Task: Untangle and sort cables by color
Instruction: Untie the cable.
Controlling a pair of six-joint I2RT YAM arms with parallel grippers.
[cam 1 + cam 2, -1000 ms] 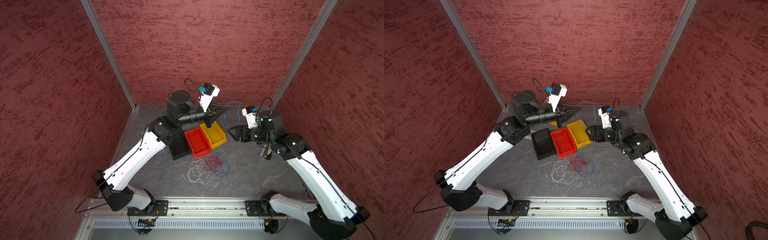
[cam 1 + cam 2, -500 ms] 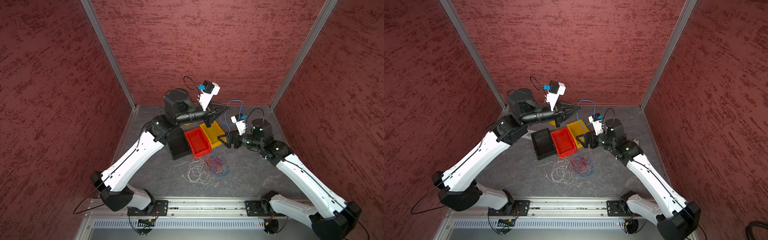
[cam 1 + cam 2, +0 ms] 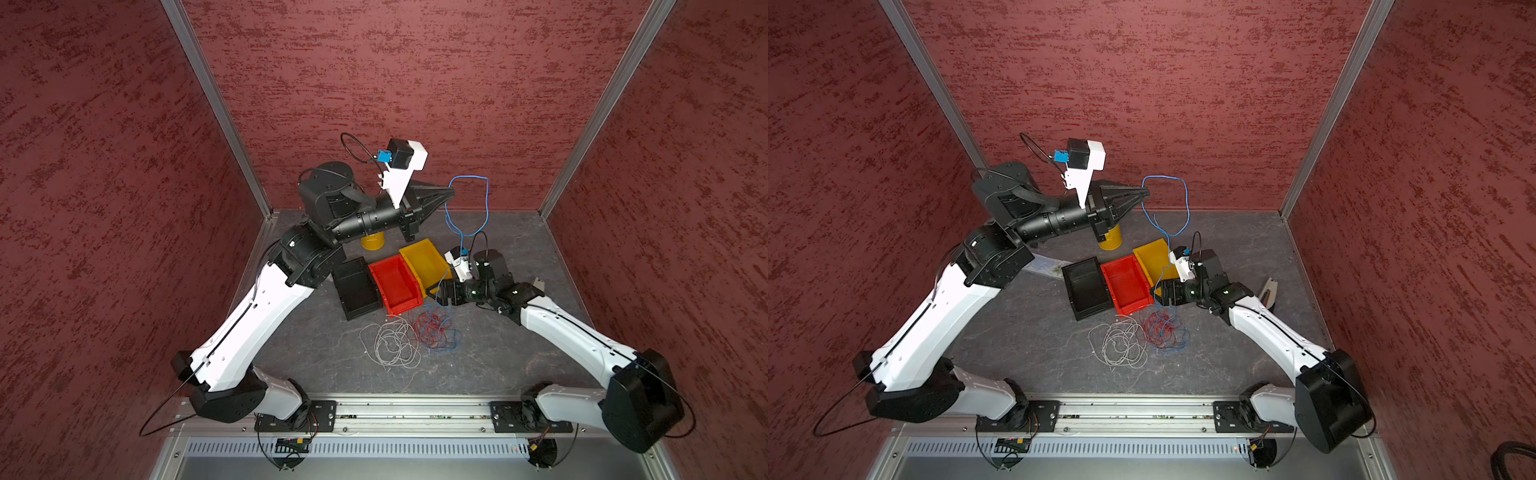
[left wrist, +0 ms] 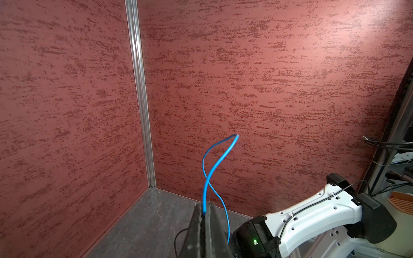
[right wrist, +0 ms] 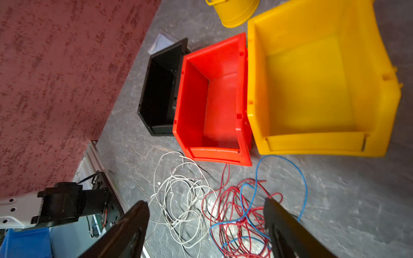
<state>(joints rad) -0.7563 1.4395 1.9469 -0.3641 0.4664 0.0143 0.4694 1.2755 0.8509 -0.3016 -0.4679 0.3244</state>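
My left gripper (image 3: 451, 192) (image 3: 1146, 192) is raised near the back wall and is shut on one blue cable (image 3: 486, 199) (image 4: 214, 169). That strand loops in the air and drops past the right wrist to a red and blue tangle (image 3: 434, 332) (image 5: 237, 212) on the floor. Whitish-grey cables (image 3: 390, 345) (image 5: 178, 196) lie in a loose pile beside the tangle, on its left in both top views. Just above the tangle, in front of the bins, my right gripper (image 3: 436, 293) (image 5: 204, 204) stands open with nothing between its fingers.
A black bin (image 3: 357, 291), a red bin (image 3: 397, 282) and a yellow bin (image 3: 424, 259) stand side by side behind the cables, all empty. A yellow cup (image 3: 372, 242) stands behind them under the left arm. A small pale object (image 3: 1268, 291) lies at the right.
My right arm has swung left and down from the back right to above the red and blue tangle. The left gripper has risen slightly with the blue cable.
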